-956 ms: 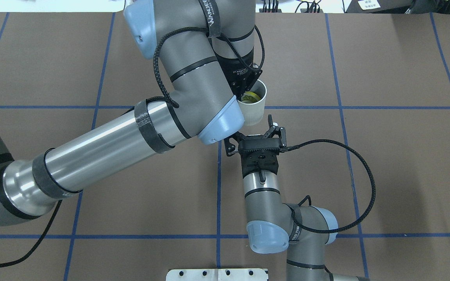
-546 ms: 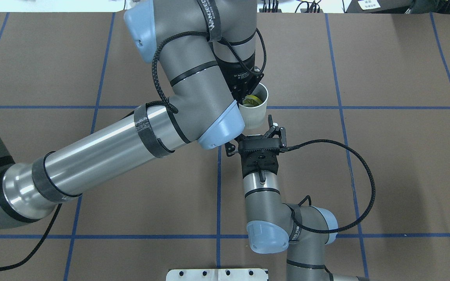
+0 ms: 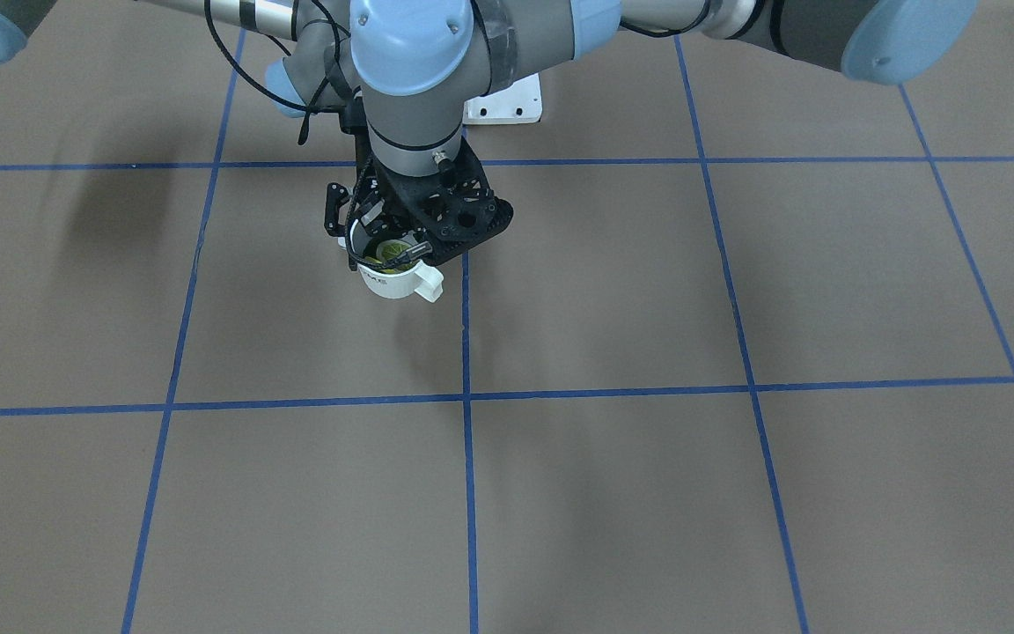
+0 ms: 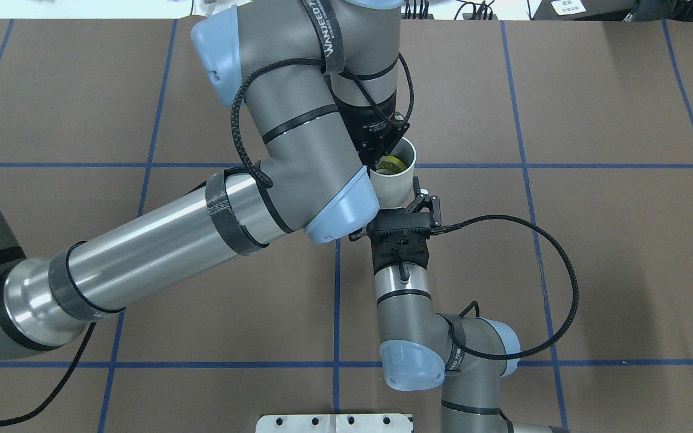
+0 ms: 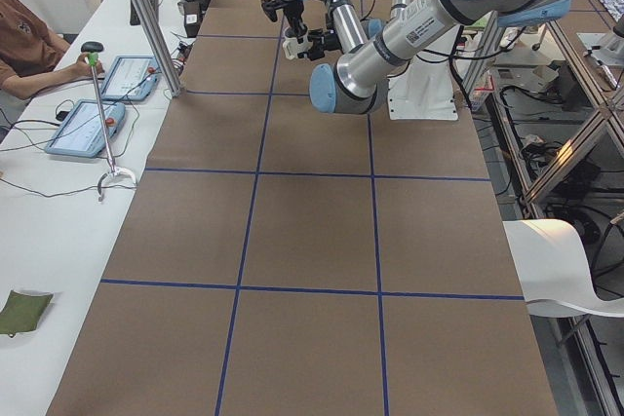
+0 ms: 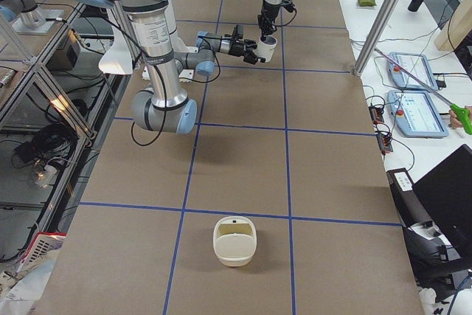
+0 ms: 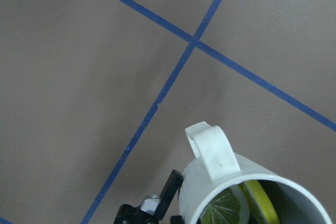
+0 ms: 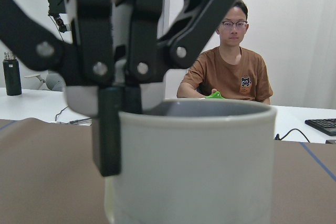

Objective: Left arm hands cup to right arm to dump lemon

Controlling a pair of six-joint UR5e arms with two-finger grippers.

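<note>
Hanging from left pincer (image 4: 381, 156), cup (image 4: 396, 182) (lemon (image 4: 390, 163) inside) beside right pincer (image 4: 392, 210)

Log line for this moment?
left claw: shut on cup rim, aloft | lemon: in cup | right claw: open beside cup, no grip

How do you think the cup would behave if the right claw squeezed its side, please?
The cup looks rigid and glazed, so it probably won't deform but might slip. The left claw pinches only its rim, so a sideways push may tilt it. The loose lemon could slide inside.
</note>
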